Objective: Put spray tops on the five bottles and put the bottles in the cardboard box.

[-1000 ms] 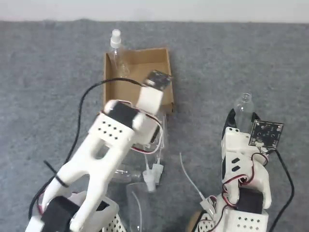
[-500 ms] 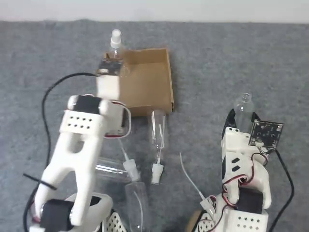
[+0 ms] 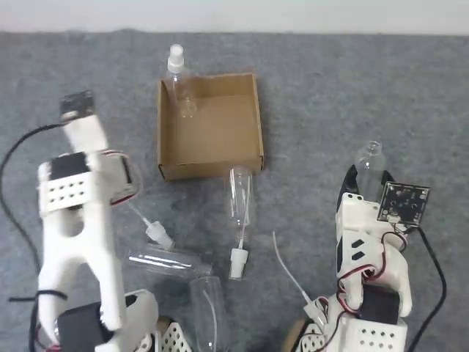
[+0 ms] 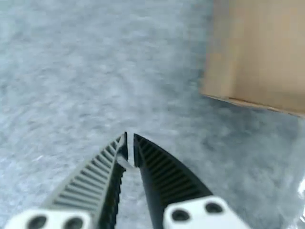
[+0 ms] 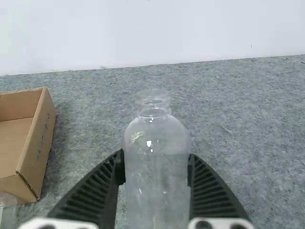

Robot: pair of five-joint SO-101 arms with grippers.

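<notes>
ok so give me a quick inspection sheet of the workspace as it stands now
surface: grey carpet, flat.
job's things: open brown cardboard box; clear plastic bottle with a white spray top leaning in a far corner of the box; three clear bottles lying on the carpet; three white spray tops with thin tubes near them; clear uncapped bottle upright.
clutter: nothing seen.
grippers: left gripper shut on the thin tube of one of the spray tops, over carpet beside the box; right gripper shut on the uncapped bottle.
cables: black cables trailing from both arms.
surroundings: white wall.
</notes>
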